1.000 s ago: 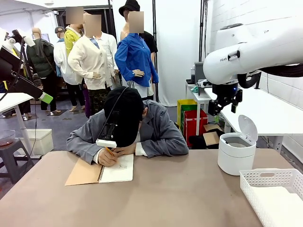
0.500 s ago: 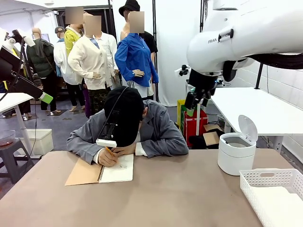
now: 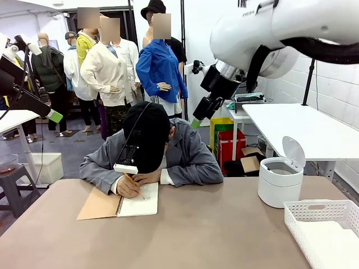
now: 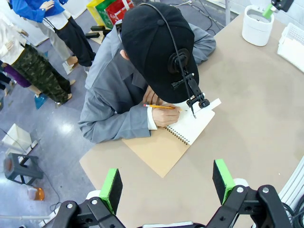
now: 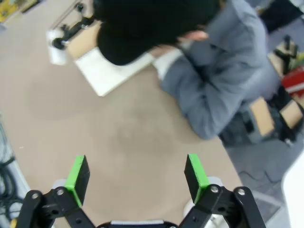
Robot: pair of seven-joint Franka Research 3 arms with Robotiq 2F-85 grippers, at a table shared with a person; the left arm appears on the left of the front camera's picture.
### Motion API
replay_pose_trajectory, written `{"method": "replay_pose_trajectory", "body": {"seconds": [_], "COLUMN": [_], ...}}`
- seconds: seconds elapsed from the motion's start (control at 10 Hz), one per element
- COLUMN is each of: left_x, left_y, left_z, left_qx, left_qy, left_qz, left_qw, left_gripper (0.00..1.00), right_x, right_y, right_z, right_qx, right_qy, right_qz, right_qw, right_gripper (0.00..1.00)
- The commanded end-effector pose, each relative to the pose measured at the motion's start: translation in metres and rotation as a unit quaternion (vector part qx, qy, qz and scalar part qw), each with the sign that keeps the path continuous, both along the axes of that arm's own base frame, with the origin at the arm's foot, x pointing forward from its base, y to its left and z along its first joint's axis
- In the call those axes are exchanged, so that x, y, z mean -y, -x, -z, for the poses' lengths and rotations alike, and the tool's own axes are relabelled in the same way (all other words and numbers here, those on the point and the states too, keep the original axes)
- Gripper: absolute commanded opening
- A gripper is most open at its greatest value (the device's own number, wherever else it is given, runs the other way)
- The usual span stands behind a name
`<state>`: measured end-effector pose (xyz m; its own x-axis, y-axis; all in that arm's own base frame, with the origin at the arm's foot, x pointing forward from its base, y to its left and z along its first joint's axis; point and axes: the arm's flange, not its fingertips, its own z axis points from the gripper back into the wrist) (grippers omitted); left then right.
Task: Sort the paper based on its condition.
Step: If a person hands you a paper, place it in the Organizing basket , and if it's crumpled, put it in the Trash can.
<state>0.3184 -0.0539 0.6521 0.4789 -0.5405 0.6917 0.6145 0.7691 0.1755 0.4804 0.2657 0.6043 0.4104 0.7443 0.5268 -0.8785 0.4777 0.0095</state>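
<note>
A person in a grey jacket (image 3: 188, 159) and black cap is seated at the far side of the beige surface (image 3: 196, 235), bent low over an open spiral-bound notebook with a brown cardboard cover (image 3: 119, 203). A yellow pencil (image 4: 161, 107) is held in the person's hand (image 3: 128, 186), with its tip on the white notebook page (image 4: 194, 124), the paper of the task, which is still bound in the notebook. The notebook lies flat near the far edge of the surface, on the robot's left half

A white cylindrical bin with a raised round lid (image 3: 280, 178) stands on the right half of the surface. Near it, at the right front corner, a white perforated plastic basket (image 3: 325, 230) is placed

The right gripper (image 3: 203, 112) is raised high above the surface, in front of the person, well apart from the notebook. In the right wrist view, the right gripper (image 5: 137, 175) is seen with its jaws spread wide, nothing between the green pads (image 5: 78, 176); the person and the notebook are seen far below

The left gripper (image 4: 167, 181) is held above the near edge of the surface, well apart from the notebook. Its jaws are spread wide and nothing is held between them
</note>
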Motion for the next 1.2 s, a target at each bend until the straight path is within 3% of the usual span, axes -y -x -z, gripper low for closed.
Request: {"method": "replay_pose_trajectory", "body": {"seconds": [0.0,0.1,0.6,1.1], "left_x": [-0.001,-0.001,-0.001,-0.001], "left_y": [0.000,0.000,0.000,0.000], "left_z": [0.000,0.000,0.000,0.000], "left_qx": [0.001,0.001,0.001,0.001], "left_qy": [0.000,0.000,0.000,0.000], "left_qz": [-0.001,-0.001,-0.001,-0.001], "left_qw": [1.000,1.000,1.000,1.000], "left_gripper": [1.00,1.00,1.00,1.00], "right_x": [0.014,0.018,0.003,-0.057], "right_y": [0.003,-0.003,0.005,0.058], "right_z": [-0.003,-0.009,-0.004,-0.015], "right_qx": [-0.043,-0.021,-0.029,-0.032], "right_qy": [-0.007,0.012,-0.008,-0.073], "right_qz": [-0.027,-0.010,-0.017,-0.039], "right_qw": [0.999,1.000,0.999,0.996], "right_gripper": [1.00,1.00,1.00,1.00]}}
